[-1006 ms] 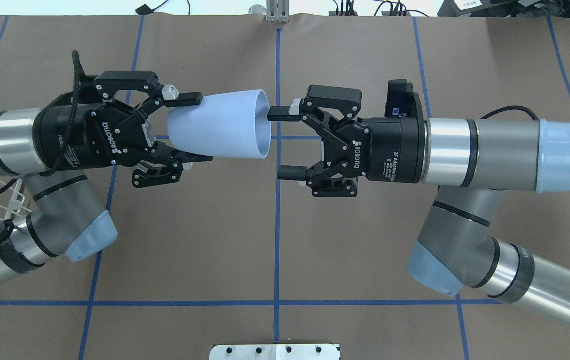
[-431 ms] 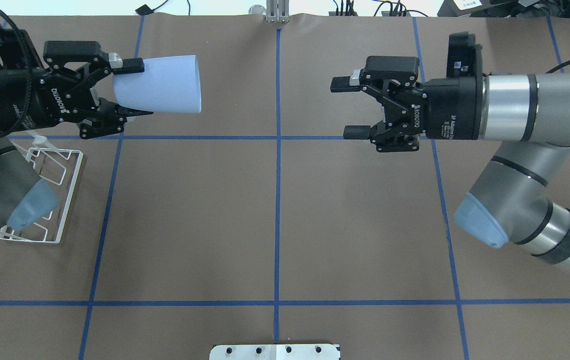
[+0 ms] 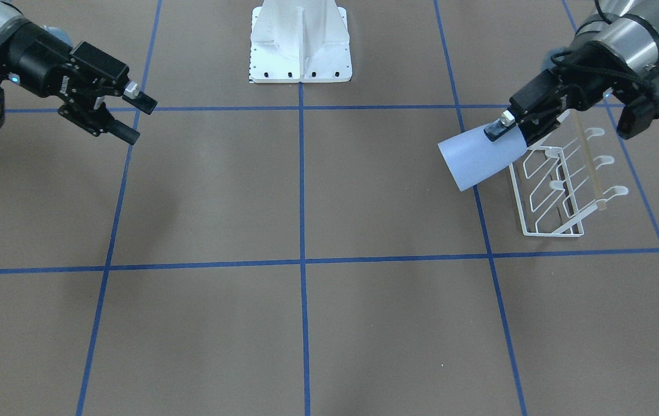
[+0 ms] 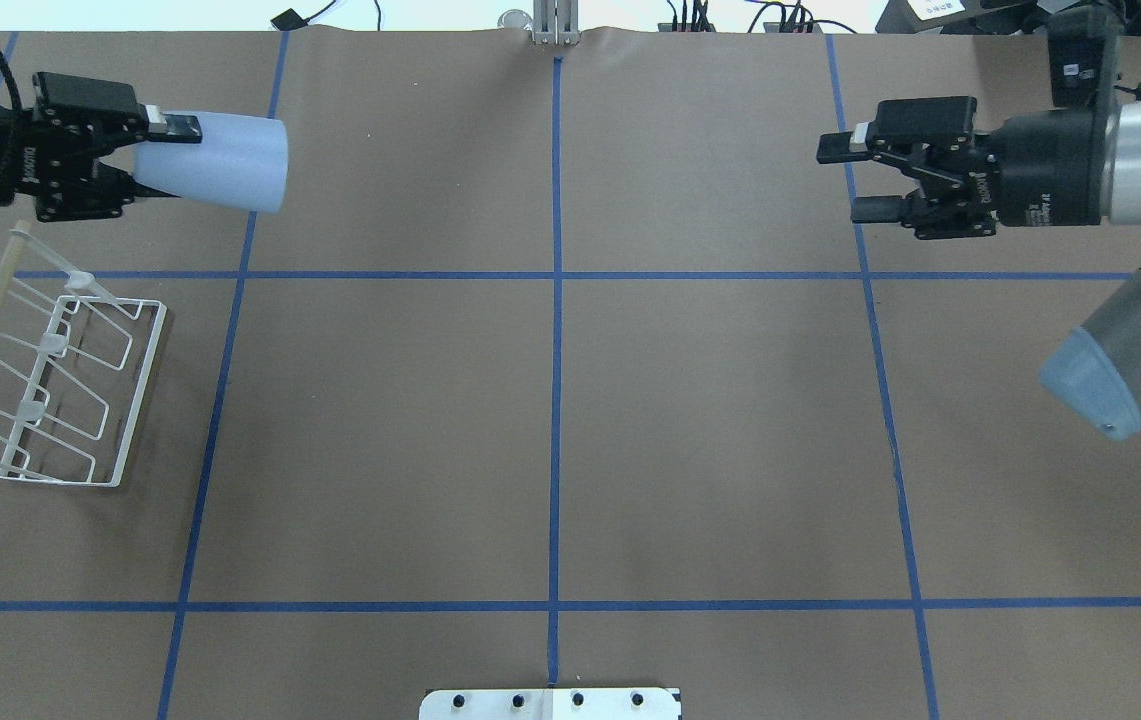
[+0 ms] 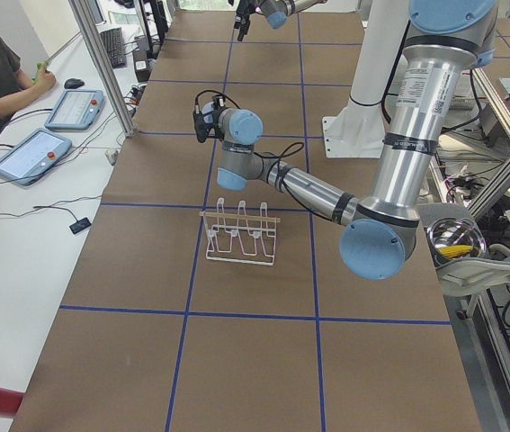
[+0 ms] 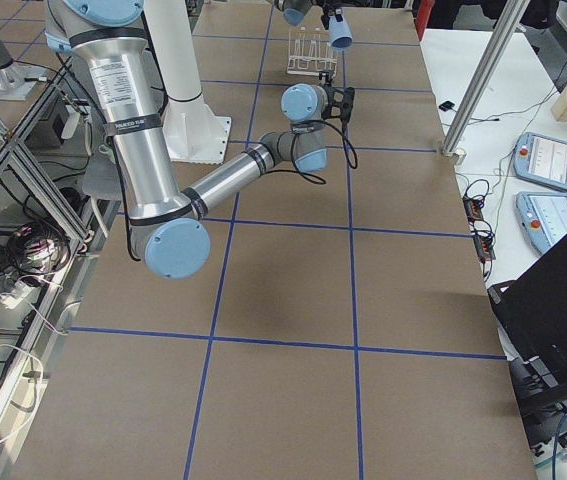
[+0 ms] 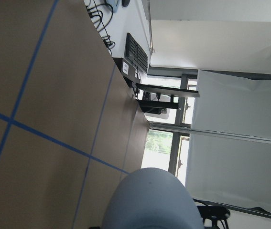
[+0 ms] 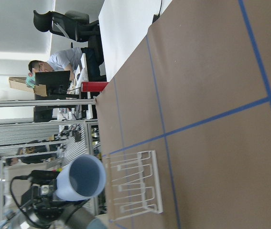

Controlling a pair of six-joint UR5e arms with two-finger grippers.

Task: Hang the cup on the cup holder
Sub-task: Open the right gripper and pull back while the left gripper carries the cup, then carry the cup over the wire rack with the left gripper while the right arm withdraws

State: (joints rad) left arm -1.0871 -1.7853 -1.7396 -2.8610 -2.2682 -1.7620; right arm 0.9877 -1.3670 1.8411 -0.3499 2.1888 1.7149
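Cup (image 4: 225, 165): light-blue tumbler, no handle, carried clear of the table (image 4: 380, 430) and lying on its side. Its narrow closed end sits between the fingers of the left gripper (image 4: 158, 160), and its open mouth points straight out from the fingertips toward the table's middle

Left gripper: clamped on the cup's narrow end, one finger on either side of the cup, wrist roughly level

Cup holder (image 4: 54, 343): white wire rack with a pale wooden top bar, standing on the table near the left gripper, below it and on the side toward the robot's base. Its prongs slant upward; the cup is apart from it, not yet on a prong

Right gripper (image 4: 845, 180): well out in front of the cup's mouth, beyond the table's centre line. Its fingers are spread apart, fingertips facing the left gripper, raised off the table

Table: brown covering marked with blue tape lines (image 4: 554, 400)
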